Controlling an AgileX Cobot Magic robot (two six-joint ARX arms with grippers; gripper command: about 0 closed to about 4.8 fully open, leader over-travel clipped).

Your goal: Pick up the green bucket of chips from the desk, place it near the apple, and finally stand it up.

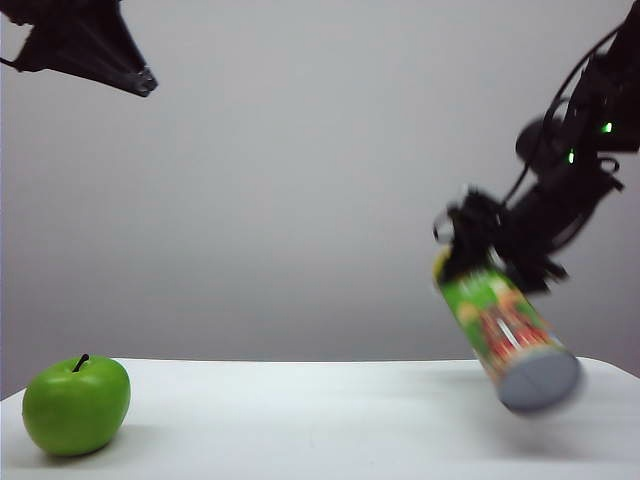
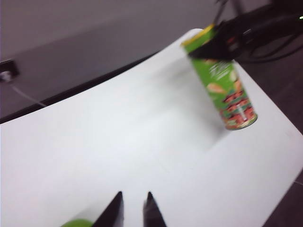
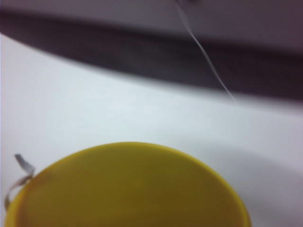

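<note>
Hanging tilted above the counter [image 1: 330,420] at the right, lid uppermost, the can [image 1: 505,340] is pinched near its lid end by the right hand [image 1: 490,262]. The apple [image 1: 76,404] sits far left. The left hand [image 2: 133,208], nearly pressed together and empty, hovers over the apple. The can looks light, rigid and slick; a mid-body grip would likely steady it better.

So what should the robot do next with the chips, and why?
Probably carry it across toward the apple. The right gripper holds the green bucket of chips tilted in the air at the desk's right end, while the apple sits far off at the left end. The left gripper waits empty above the apple.
</note>
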